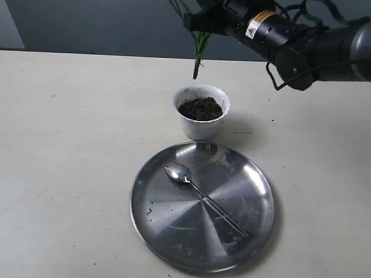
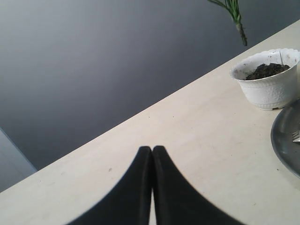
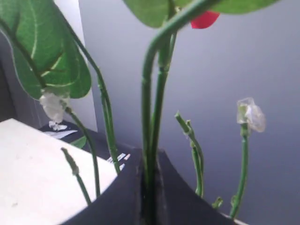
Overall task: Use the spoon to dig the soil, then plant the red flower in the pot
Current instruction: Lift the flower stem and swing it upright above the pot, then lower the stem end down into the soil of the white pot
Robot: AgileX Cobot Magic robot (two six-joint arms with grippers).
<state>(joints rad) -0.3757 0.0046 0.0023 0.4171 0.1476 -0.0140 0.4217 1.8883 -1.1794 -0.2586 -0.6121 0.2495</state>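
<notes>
Red flower with thin green stems (image 1: 198, 49) is held over the small white wavy pot (image 1: 201, 112).
Right jaws are closed on its stems; left jaws are shut, empty.

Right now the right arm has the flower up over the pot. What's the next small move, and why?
Probably lower the right gripper straight down, nudging slightly toward the pot's middle. The red flower stem tip hangs above the far rim of the pot, not yet in the soil. The spoon already lies on the plate.
</notes>
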